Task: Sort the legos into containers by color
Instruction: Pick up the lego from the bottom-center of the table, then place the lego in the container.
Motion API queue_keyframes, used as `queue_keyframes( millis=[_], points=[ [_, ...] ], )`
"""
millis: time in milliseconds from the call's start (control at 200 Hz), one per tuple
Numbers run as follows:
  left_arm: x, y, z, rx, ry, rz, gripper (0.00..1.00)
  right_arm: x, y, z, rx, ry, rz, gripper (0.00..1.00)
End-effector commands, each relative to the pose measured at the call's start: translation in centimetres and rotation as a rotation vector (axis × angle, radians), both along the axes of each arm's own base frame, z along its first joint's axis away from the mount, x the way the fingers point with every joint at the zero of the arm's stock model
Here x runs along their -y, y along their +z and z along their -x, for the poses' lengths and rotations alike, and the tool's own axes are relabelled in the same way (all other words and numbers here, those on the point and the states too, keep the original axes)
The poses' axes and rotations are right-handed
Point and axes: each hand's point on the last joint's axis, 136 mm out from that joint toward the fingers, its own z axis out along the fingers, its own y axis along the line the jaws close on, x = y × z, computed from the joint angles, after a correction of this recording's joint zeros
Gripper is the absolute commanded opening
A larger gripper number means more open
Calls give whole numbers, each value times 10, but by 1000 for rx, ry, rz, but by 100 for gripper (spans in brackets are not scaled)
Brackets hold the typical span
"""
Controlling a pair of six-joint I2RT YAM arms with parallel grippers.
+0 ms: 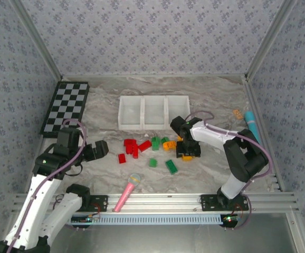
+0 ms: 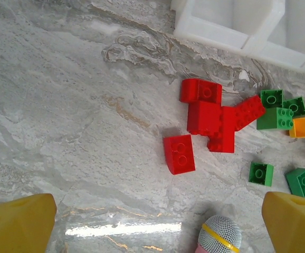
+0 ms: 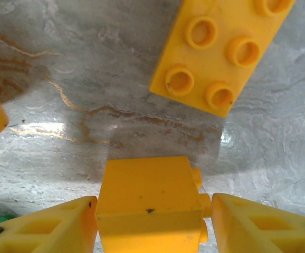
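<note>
Lying on its side on the marbled table, one orange brick sits between the yellow fingers of the right gripper, which are closing on it from both sides. A second orange brick lies just beyond it. The other legos, red and green, are scattered in front of the three white containers. The left gripper hovers beside the red ones, its fingers spread wide. A pink microphone toy lies near the front edge.
</note>
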Motion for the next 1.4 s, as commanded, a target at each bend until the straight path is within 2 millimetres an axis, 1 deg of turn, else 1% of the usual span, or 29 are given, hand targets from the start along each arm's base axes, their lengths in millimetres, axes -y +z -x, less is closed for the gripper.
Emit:
queue_keyframes(
  millis=[0,110,280,295,315,330,425,480,540,655,670,685,715,785,840,945,1054,1109,1204,1264,1394],
  points=[
    [-1,1,3,-9,-2,-15,100,-3,2,-6,15,44,9,55],
    [-1,-1,4,-20,-2,-31,100,-4,3,-7,20,56,5,52],
    [-1,-3,3,-30,-3,-46,100,0,5,-3,27,61,19,45],
    [-1,-3,3,-30,-3,-46,100,0,5,-3,27,62,19,44],
    [-1,-3,3,-30,-4,-47,100,-1,5,-2,23,66,12,39],
    [-1,-4,3,-29,-4,-47,100,-1,5,-2,23,73,11,37],
    [-1,-3,2,-27,-4,-47,100,-4,9,-1,28,97,14,34],
    [-1,-4,2,-29,-6,-50,100,-6,17,-1,41,113,17,34],
    [-1,-4,2,-29,-5,-53,100,-9,31,-2,64,127,15,33],
    [-1,-4,2,-27,-3,-56,100,-21,72,-12,144,154,-31,33],
    [-2,-4,2,-27,-3,-57,100,-20,75,-12,144,155,-31,33],
    [-2,-4,2,-26,-1,-57,100,-25,87,-18,173,154,-51,33],
    [-2,-4,2,-26,1,-59,100,-29,100,-22,199,158,-68,33],
    [-3,-3,1,-22,3,-60,100,-35,125,-32,254,177,-94,32],
    [-3,-4,1,-25,4,-65,100,-37,144,-45,307,186,-100,32],
    [-4,-4,1,-17,7,-70,100,-39,168,-80,377,197,-112,31],
    [-4,-5,0,-17,6,-73,100,-47,183,-119,434,202,-127,31],
    [-3,-5,0,-19,-1,-71,100,-51,183,-137,440,201,-132,31],
    [0,-7,0,-24,-18,-73,100,-56,175,-164,422,184,-149,29],
    [5,-8,1,-28,-46,-69,100,-56,162,-178,393,177,-139,29],
    [11,-12,2,-52,-84,-82,100,-52,133,-197,332,160,-112,28]
  ],
)
